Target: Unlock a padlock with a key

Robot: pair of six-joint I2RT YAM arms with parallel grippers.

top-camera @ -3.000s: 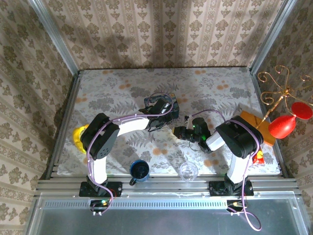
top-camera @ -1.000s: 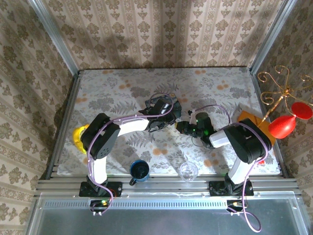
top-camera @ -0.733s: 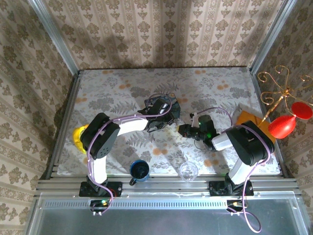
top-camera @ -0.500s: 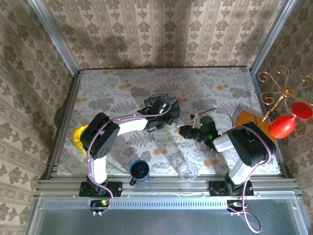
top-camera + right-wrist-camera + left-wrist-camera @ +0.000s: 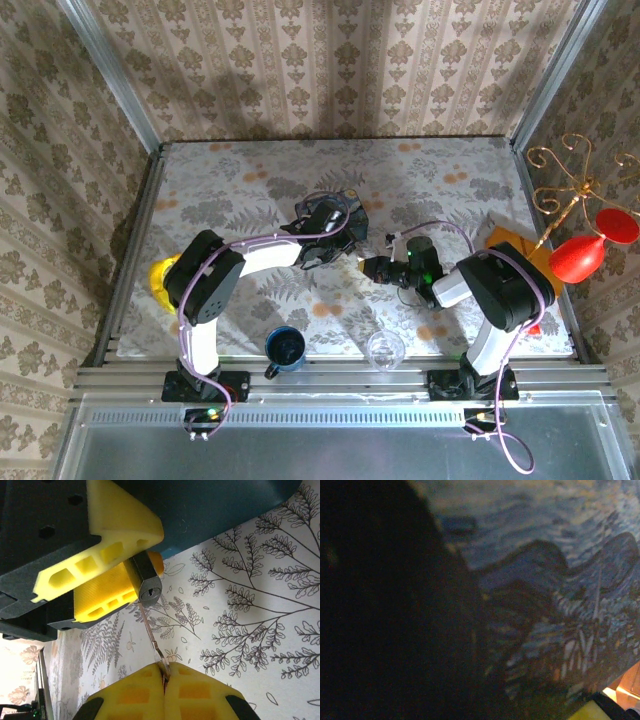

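Observation:
The small grey padlock (image 5: pixel 148 586) sits between the yellow fingers of my left gripper (image 5: pixel 131 572), its keyhole face turned toward the right wrist camera. Just behind it is the blue painted tin (image 5: pixel 215 510), whose painting shows close up in the left wrist view (image 5: pixel 545 580). My right gripper (image 5: pixel 163 672) is shut on the thin key (image 5: pixel 152 635), with the blade pointing up at the padlock. The key's tip meets the lower rim of the keyhole face, beside the slot. From above, my left gripper (image 5: pixel 343 240) and right gripper (image 5: pixel 368 266) nearly touch mid-table.
A blue mug (image 5: pixel 286 348) and a clear glass (image 5: pixel 385 350) stand near the front edge. A yellow object (image 5: pixel 160 278) lies at the left. At the right are an orange board (image 5: pixel 512 248) and a gold stand with red ornaments (image 5: pixel 588 242).
My right gripper drew back a little to the right with the key, then came back toward the padlock. The left arm has stayed still.

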